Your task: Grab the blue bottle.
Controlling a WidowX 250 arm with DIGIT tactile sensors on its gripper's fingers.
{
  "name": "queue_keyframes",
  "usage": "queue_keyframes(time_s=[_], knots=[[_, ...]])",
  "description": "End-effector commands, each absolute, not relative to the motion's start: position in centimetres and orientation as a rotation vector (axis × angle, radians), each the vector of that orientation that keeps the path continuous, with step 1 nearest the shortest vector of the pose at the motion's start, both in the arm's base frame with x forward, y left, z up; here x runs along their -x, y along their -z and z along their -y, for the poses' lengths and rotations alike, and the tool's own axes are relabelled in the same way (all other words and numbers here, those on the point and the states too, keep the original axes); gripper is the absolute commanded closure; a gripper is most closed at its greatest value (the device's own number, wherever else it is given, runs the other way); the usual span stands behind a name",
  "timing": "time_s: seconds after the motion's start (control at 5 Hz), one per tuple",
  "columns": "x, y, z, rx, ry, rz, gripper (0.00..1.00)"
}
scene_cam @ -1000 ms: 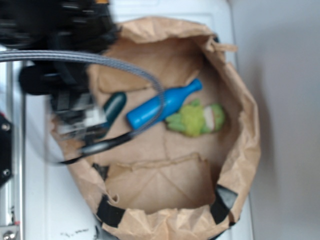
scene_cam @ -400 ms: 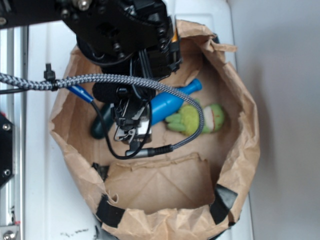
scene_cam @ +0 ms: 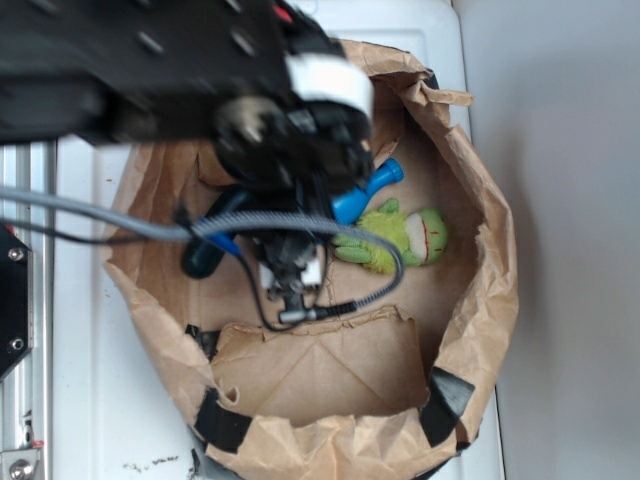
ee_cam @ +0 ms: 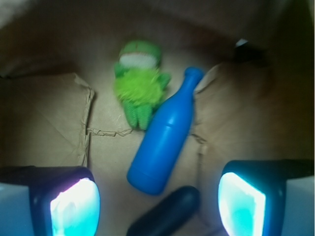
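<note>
Claw (ee_cam: pixel 157 196) spread wide, holding nothing, fingers (ee_cam: pixel 74 206) low either side in wrist view. Blue bottle (ee_cam: pixel 165 140) lies flat on paper bag (scene_cam: pixel 480 330) floor, base toward my claw, neck pointing away. Green plush toy (ee_cam: pixel 138 83) touching bottle's left side. Dark capsule (ee_cam: pixel 165 216) just beside bottle base, between fingers.

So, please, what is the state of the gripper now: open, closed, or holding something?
Gripper: open and holding nothing; the blue bottle lies free on the bag floor ahead of its fingers.
</note>
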State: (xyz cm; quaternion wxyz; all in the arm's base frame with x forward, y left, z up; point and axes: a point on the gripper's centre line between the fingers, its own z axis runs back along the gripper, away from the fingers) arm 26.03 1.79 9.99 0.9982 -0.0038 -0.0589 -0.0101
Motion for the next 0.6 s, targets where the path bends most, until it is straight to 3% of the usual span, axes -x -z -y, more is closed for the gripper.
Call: queue_keyframes(time_s=[0.0, 0.2, 0.4], knots=[[-28.2, -7.6, 1.1, -0.058, 0.016, 0.109, 0.0], [-28.8, -7.4, 1.5, -0.082, -0.003, 0.145, 0.0], [-29.2, -6.2, 0.7, -0.08, -0.245, 0.114, 0.0]])
